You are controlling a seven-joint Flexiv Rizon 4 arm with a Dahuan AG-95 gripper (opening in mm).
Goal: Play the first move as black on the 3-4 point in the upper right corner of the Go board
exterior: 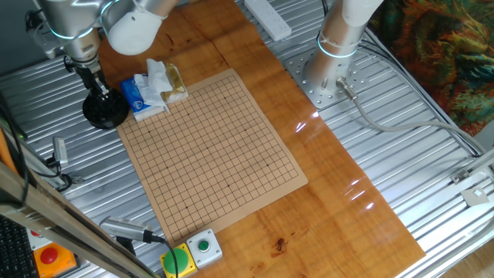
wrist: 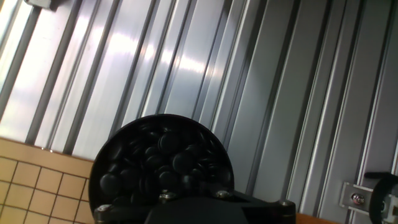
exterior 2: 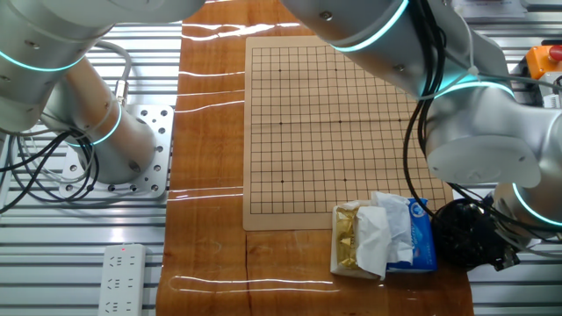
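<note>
The pale-tan Go board (exterior: 212,150) lies on the orange-brown tabletop, and I see no stones on its grid. It also shows in the other fixed view (exterior 2: 338,114), and one corner shows in the hand view (wrist: 28,186). A round black bowl (exterior: 104,110) full of black stones (wrist: 163,163) stands on the metal slats just off the board's far left corner. My gripper (exterior: 98,91) reaches down into this bowl. Its dark body fills the bottom of the hand view, and its fingertips are lost among the dark stones, so I cannot tell how they stand.
A blue tissue pack (exterior: 140,96) and a yellow box (exterior: 174,85) lie at the board's far edge, next to the bowl. A button box (exterior: 193,253) sits at the near corner. A second arm's base (exterior: 330,66) and a power strip (exterior: 267,17) stand beyond the tabletop.
</note>
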